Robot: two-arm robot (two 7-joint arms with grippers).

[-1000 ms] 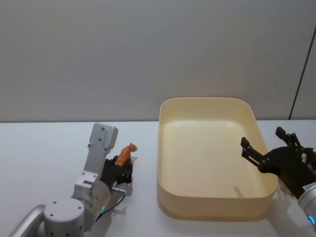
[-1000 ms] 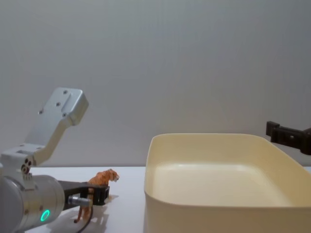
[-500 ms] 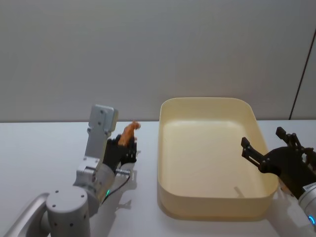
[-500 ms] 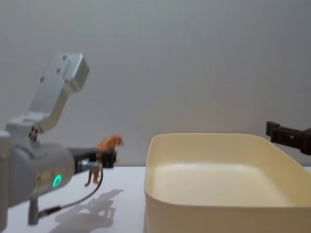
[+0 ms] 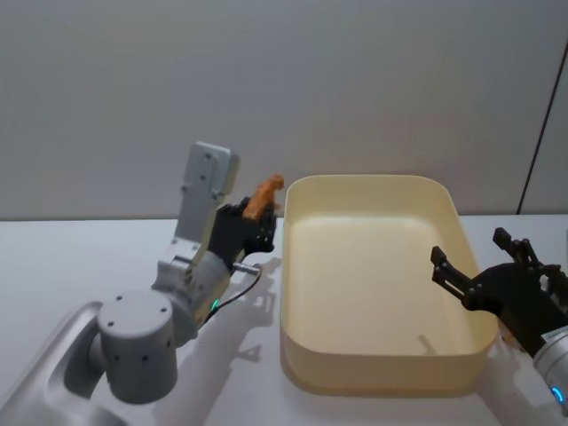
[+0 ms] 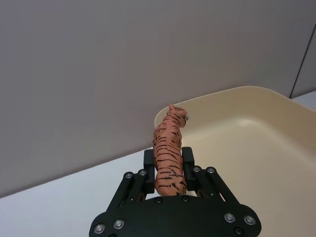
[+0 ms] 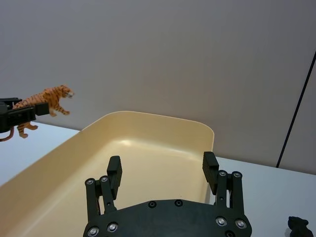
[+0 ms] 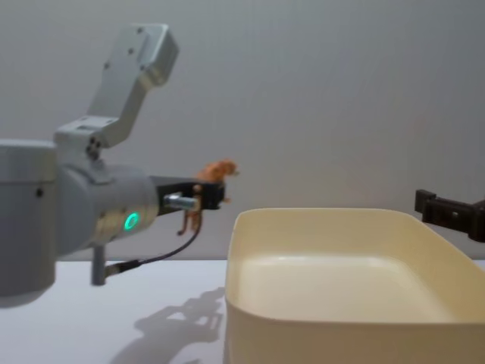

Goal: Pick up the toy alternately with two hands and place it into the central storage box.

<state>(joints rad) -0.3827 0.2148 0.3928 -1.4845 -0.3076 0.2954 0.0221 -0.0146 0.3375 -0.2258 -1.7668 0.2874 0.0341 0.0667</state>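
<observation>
Pinching the tiger toy point(image 7: 45, 100) by its flanks, the left hand point(image 6: 168, 165) holds it high beside the far left corner of the box point(image 5: 373, 377), up from just above the desk point(image 5: 71, 257) a second ago. It seems short of the rim, so an early release could drop it outside. The right hand point(image 7: 162, 170), fingers spread, waits unmoved at the right edge.

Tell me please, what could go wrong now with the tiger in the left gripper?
1. The tiger toy hangs outside the storage box, beside its left wall; released now, it would probably hit the rim or the table.
2. The left gripper clamps only its rear, so it may twist or slip.
The right gripper hovers open at the right wall.
</observation>
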